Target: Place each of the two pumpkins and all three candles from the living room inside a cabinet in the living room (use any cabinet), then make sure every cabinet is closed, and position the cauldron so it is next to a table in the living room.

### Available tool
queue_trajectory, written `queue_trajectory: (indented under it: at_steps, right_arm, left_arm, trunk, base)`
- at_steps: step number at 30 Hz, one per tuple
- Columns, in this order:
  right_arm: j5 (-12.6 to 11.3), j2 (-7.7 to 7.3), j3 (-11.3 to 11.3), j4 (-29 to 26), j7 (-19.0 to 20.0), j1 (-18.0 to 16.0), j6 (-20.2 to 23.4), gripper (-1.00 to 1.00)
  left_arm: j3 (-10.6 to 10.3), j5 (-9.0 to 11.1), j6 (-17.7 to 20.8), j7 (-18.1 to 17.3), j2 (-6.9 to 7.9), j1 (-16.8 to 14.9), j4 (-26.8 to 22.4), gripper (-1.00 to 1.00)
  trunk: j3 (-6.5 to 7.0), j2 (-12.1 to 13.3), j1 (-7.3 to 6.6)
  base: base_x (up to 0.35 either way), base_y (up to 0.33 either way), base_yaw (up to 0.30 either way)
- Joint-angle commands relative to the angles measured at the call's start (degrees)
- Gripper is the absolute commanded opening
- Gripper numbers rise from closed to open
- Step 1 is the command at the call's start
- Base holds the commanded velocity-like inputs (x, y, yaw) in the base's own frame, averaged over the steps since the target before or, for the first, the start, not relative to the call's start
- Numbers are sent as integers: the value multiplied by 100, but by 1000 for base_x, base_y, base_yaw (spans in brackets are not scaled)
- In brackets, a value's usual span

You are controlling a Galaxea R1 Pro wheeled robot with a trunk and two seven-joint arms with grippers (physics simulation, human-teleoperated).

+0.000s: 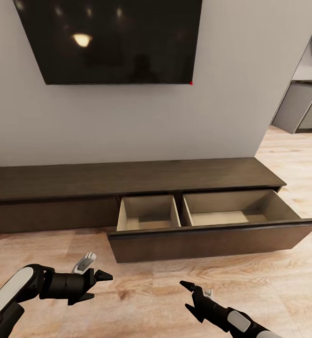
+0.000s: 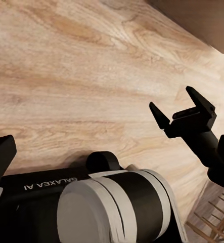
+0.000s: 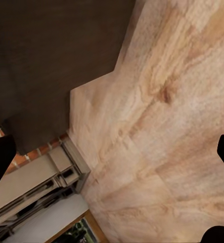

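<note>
Head view: cabinet [image 1: 127, 180] drawer [image 1: 212, 220] pulled open; left gripper [image 1: 97, 284] and right gripper [image 1: 189, 295] jaws spread, holding nothing; left wrist view adds floor [image 2: 66, 76]

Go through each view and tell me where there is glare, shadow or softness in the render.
Head view: the dark wall screen mirrors a warm ceiling lamp and small spots; the open drawer has unevenly lit beige insides and a faint shadow on the wood floor. Left wrist view: the floor grain looks soft, the right claw crisp. Right wrist view: the cabinet front is flat and dark, without glare.
</note>
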Motion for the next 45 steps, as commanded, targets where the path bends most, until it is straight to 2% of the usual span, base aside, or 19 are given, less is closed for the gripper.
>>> queue_trajectory:
  at_steps: [1, 45]
  right_arm:
    - [-58, -3, 45, 2, 27, -3, 27, 100]
    - [-60, -3, 50, 26, 77, -3, -60, 100]
  left_arm:
    - [-6, 57, -5, 60, 3, -4, -4, 100]
    - [12, 58, -14, 75, 55, -3, 75, 100]
  trunk:
    - [14, 40, -23]
    - [804, 1804, -990]
  base:
    - [0, 0, 0]
    - [-3, 0, 0]
